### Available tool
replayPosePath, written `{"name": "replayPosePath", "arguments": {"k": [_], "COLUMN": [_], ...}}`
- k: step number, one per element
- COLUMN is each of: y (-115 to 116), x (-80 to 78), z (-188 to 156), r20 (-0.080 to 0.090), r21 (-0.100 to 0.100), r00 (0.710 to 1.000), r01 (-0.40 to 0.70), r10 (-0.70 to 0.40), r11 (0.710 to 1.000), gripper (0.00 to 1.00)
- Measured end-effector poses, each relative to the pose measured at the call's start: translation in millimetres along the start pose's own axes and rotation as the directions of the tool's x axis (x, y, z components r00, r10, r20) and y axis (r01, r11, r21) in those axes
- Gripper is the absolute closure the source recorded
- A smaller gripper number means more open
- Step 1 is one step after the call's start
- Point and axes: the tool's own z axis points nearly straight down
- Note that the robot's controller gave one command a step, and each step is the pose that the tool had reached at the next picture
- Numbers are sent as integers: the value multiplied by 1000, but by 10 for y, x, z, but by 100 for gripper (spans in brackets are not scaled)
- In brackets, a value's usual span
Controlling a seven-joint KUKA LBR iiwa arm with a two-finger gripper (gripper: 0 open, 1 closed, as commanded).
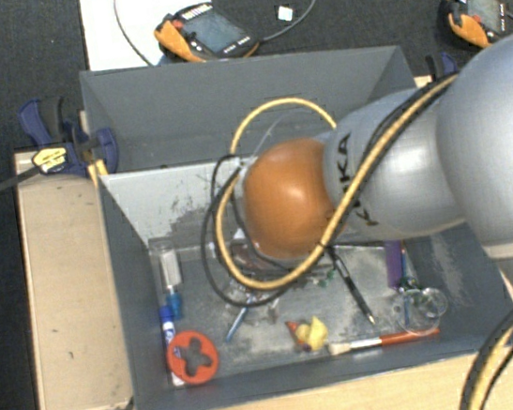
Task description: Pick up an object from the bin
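My gripper [251, 281] shows as a dark body just under the orange cover, low over the middle of the bin floor. A slim blue-grey piece [236, 321] lies slanted right below it. A yellow rubber duck [309, 334] sits a little to the lower right of the gripper. A thin black stick [354, 295] leans beside it on the right. I see nothing held.
A red disc with a cross cut-out [194, 358] lies in the front left corner, below a white and blue marker [168, 295]. A red-handled brush [382, 342], a purple pen [395, 265] and a clear plastic piece [420, 307] lie front right. The arm covers the bin's right side.
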Motion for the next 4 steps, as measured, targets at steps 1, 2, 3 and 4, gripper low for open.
{"name": "replayPosePath", "arguments": {"k": [1,2,3,4], "y": [0,1,6,0], "x": [0,0,-1,-13], "z": [-1,-154,-434,-634], "r20": [0,1,0,5], "r21": [0,0,-2,0], "r00": [1000,1000,1000,1000], "r01": [-1,-3,-6,-10], "r10": [1,3,6,10], "r11": [1000,1000,1000,1000], "gripper": [100,100,100,100]}}
